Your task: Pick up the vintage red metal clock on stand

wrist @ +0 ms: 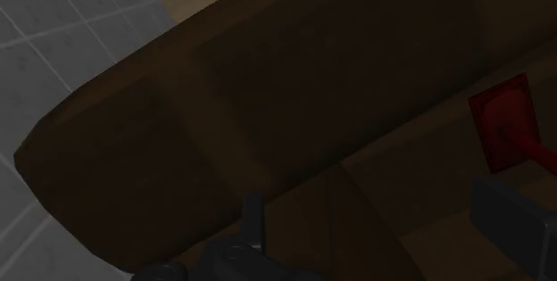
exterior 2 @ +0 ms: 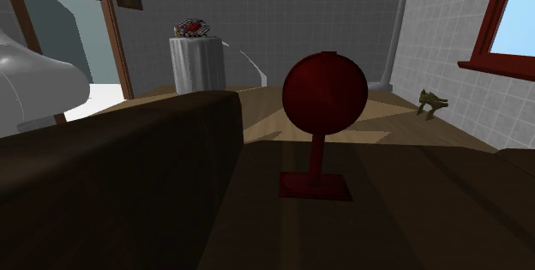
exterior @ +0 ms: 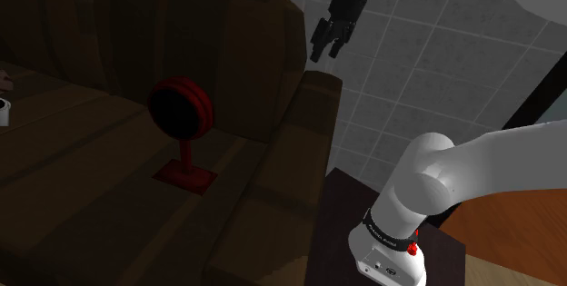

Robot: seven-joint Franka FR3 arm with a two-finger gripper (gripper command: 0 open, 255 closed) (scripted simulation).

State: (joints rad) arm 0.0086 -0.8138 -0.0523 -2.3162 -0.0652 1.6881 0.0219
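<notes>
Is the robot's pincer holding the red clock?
No, the pincer hangs open in the air, well apart from the red clock, which stands on the brown sofa.

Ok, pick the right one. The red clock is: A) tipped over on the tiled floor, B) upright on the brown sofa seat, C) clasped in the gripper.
B: the red clock stands upright on its base on the sofa seat, with the open gripper up in the air, apart from it.
</notes>
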